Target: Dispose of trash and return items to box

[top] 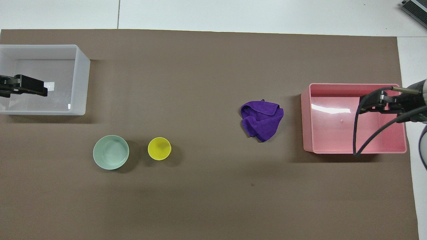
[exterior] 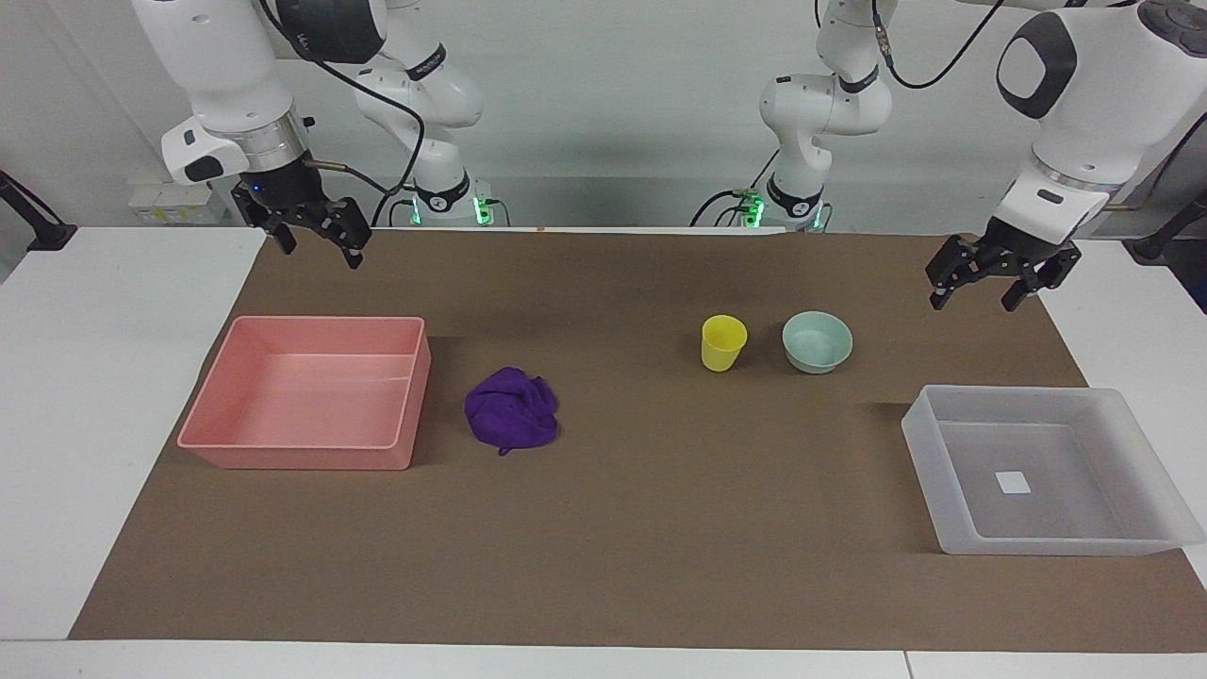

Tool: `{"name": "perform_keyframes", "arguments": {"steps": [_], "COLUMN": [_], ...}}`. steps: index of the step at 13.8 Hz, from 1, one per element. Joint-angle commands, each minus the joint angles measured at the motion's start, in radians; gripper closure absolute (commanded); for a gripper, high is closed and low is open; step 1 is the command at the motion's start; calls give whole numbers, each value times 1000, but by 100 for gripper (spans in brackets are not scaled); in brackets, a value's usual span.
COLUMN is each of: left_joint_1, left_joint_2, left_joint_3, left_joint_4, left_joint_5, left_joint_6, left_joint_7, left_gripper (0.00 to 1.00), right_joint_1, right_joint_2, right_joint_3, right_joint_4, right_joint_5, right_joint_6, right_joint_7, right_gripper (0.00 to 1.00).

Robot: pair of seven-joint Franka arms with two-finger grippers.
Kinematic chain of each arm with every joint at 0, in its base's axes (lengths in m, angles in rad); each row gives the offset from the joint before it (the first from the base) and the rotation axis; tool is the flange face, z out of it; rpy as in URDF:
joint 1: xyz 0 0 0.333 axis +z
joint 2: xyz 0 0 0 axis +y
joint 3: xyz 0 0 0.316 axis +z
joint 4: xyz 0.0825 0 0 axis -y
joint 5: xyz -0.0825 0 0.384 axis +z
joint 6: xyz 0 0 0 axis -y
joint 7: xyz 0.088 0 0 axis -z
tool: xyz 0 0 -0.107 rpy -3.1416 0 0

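Observation:
The purple cloth lies crumpled on the brown mat beside the pink tray. The yellow cup stands upright next to the mint-green bowl; both are nearer to the robots than the translucent box, which is empty with a white sticker at its bottom. My left gripper hangs open and empty, raised at the left arm's end, above the box in the overhead view. My right gripper hangs open and empty, raised above the pink tray in the overhead view.
The empty pink tray sits at the right arm's end of the table. The brown mat covers most of the table; white tabletop shows at both ends.

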Motion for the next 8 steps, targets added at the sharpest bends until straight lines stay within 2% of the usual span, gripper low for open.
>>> {"name": "perform_keyframes", "arguments": {"steps": [1,8], "left_joint_1": [-4,6], "left_joint_2": [10,4], "left_joint_3": [7,9], "left_joint_4": [5,-1], "left_joint_5": [20,-5], "left_joint_6": [-13,-10], "left_joint_7": [-7,-15], "left_gripper": [0,0], "right_joint_1": [-9,-12], "right_joint_2": [5,5], "right_joint_3": [6,8], "right_joint_4": [15,15], "right_joint_5": [15,16], "right_joint_6": [-15,-12], "right_joint_7": [-28,-27], "right_gripper": [0,0]}}
